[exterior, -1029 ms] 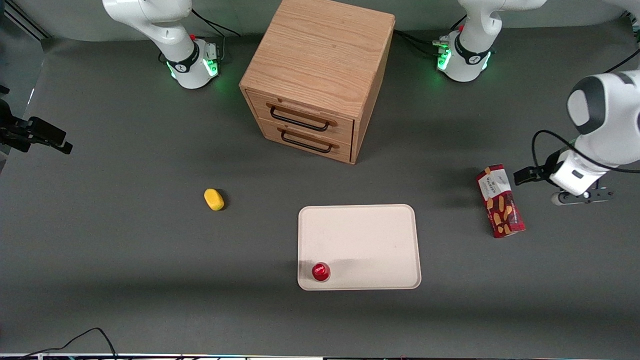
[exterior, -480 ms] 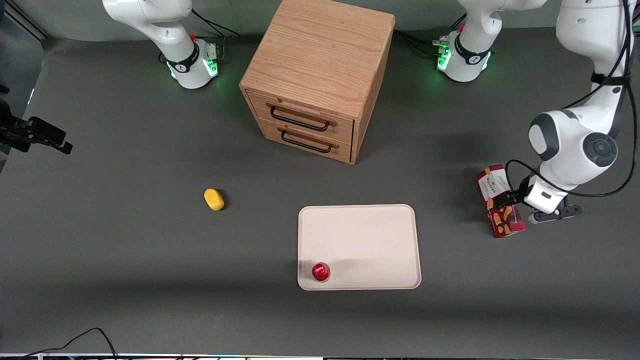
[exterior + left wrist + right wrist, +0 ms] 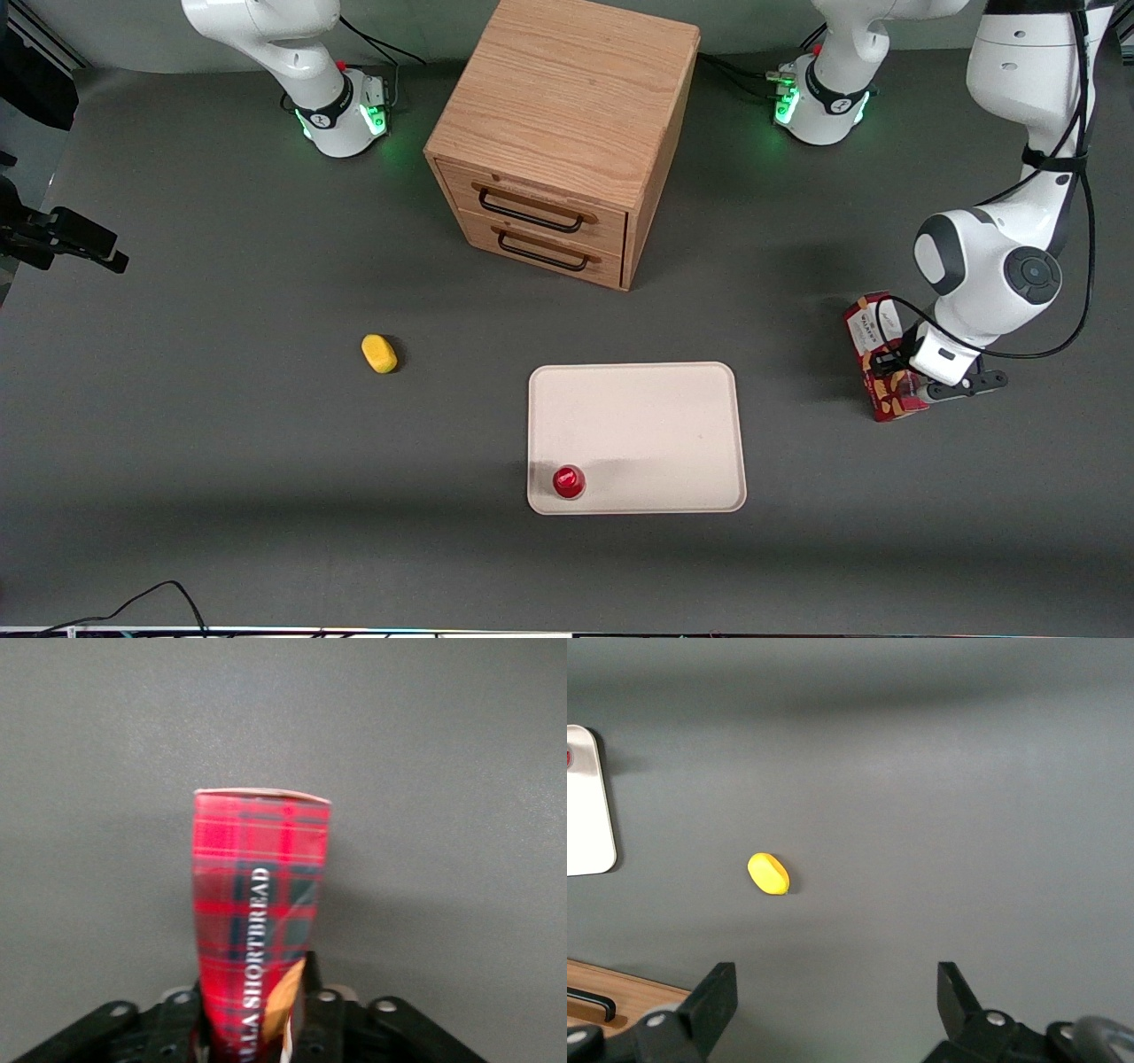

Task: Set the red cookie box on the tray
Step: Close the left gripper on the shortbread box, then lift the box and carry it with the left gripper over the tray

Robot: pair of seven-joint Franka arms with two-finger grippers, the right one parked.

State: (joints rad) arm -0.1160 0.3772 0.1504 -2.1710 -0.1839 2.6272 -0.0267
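The red cookie box (image 3: 869, 333) lies on the table toward the working arm's end, well apart from the cream-white tray (image 3: 656, 416). My left gripper (image 3: 900, 379) is down over the half of the box nearer the front camera. In the left wrist view the tartan box (image 3: 261, 895) runs between the fingers (image 3: 312, 992), which press both of its long sides. The gripper (image 3: 255, 997) is shut on the box, which rests on the table. The tray's edge also shows in the right wrist view (image 3: 586, 815).
A small round red cap (image 3: 567, 481) stands on the tray's corner nearest the front camera. A wooden two-drawer cabinet (image 3: 567, 133) stands farther from the camera than the tray. A yellow lump (image 3: 379, 353) lies toward the parked arm's end; it also shows in the right wrist view (image 3: 769, 873).
My left arm has come down over the box. The gripper now straddles and grips it. The box has stayed in place.
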